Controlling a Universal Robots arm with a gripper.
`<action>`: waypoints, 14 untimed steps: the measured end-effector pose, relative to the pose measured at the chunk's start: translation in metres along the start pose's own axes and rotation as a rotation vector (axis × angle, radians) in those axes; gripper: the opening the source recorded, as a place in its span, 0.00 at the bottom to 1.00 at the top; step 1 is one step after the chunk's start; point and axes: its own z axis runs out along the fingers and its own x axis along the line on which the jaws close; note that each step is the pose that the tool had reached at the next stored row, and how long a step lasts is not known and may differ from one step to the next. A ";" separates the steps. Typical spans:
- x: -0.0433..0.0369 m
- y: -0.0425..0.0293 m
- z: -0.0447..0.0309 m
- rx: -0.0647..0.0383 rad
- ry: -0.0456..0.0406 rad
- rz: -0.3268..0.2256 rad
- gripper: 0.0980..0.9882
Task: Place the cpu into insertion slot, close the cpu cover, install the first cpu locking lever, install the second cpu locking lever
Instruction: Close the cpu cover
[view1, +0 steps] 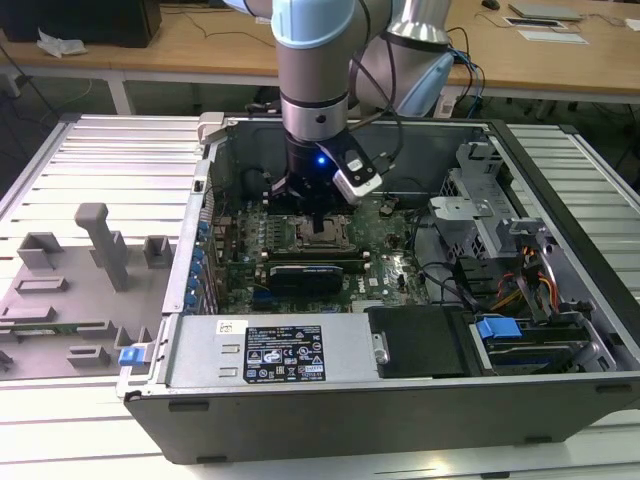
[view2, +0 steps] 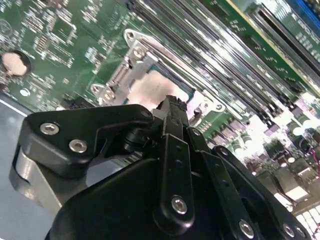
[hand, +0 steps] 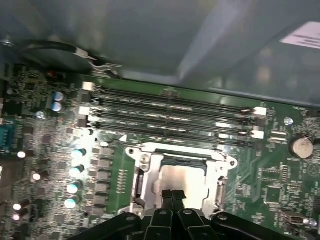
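Tool (hand: 172, 194): black, two-fingered, clenched, empty, tip over flat pale silver-beige square cpu (hand: 176, 175)
Cpu: probably light, stiff, fragile; grab edges only imo

We log the arm (view1: 314, 95) as a silver-grey cylindrical tube with pale blue joint caps (view1: 312, 20). A blue light (view1: 320, 158) glows at its black wrist, beside a small silver-white camera module (view1: 357, 178). The gripper (view2: 172, 104) is mostly matt black. Its flat linkage bars (view2: 175, 165) are pinned by round silver screws (view2: 180, 204).
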 end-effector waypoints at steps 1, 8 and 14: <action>-0.0044 -0.0006 0.0004 0.001 0.0004 0.000 0.01; -0.0110 -0.0014 0.0012 -0.005 0.0473 0.002 0.01; -0.0125 -0.0015 -0.0004 -0.006 0.0606 0.003 0.01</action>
